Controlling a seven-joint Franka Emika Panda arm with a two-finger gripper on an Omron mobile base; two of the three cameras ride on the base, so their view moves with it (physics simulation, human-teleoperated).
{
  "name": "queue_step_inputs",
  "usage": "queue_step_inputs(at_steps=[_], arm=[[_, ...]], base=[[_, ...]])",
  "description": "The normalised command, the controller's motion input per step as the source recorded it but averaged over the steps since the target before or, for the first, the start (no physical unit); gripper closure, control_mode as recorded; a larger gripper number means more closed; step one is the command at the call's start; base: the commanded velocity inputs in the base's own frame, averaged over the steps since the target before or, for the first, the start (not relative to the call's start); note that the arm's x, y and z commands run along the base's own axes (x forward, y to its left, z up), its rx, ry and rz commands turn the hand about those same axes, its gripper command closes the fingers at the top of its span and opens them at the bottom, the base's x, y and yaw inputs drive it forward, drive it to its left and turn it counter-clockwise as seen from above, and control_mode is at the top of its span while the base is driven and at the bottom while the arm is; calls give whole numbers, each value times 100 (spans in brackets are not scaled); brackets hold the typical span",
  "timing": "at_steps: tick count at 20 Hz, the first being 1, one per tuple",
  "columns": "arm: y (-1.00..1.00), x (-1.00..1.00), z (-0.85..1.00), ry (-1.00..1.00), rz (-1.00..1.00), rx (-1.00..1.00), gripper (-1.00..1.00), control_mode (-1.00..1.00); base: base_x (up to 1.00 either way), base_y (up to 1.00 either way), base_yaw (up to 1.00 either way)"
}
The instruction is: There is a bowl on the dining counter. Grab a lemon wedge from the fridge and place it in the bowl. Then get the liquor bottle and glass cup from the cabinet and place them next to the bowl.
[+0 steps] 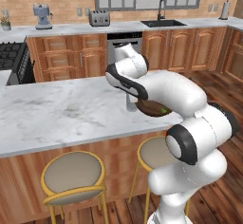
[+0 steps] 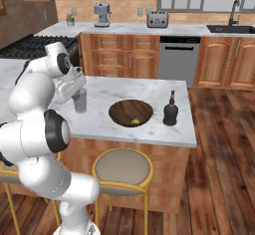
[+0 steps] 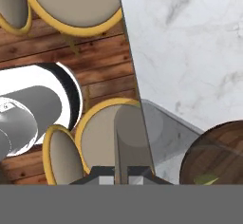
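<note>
A: Stools come first, just under the counter edge. Above them, what is the gripper doing?

B: Its jaws are clamped on the cup, which looks to sit at or just above the marble, left of the bowl.

A: Close enough to count as next to it?

B: Near, but not touching; I'd judge that fine. The lemon wedge already lies in the bowl, and the bottle stands just beyond it on the right.

A: So how should it let go?

B: Make sure the base is flat on the marble first, then open the jaws slowly and lift straight up. A sideways pull could tip the cup or knock it into the bowl.

A: Farther back?

B: Dishwasher, toaster, sink along the wall.
</note>
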Motion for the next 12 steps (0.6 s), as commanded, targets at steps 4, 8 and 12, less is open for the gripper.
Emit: queue_step_inputs(at_steps=[4,8,12], arm=[[-1,57,-33,0,0,-2,100,-100],[0,57,-33,0,0,-1,100,-100],[0,48,-34,0,0,-2,100,-100]], base=[[0,0,0],[0,0,0],[0,0,0]])
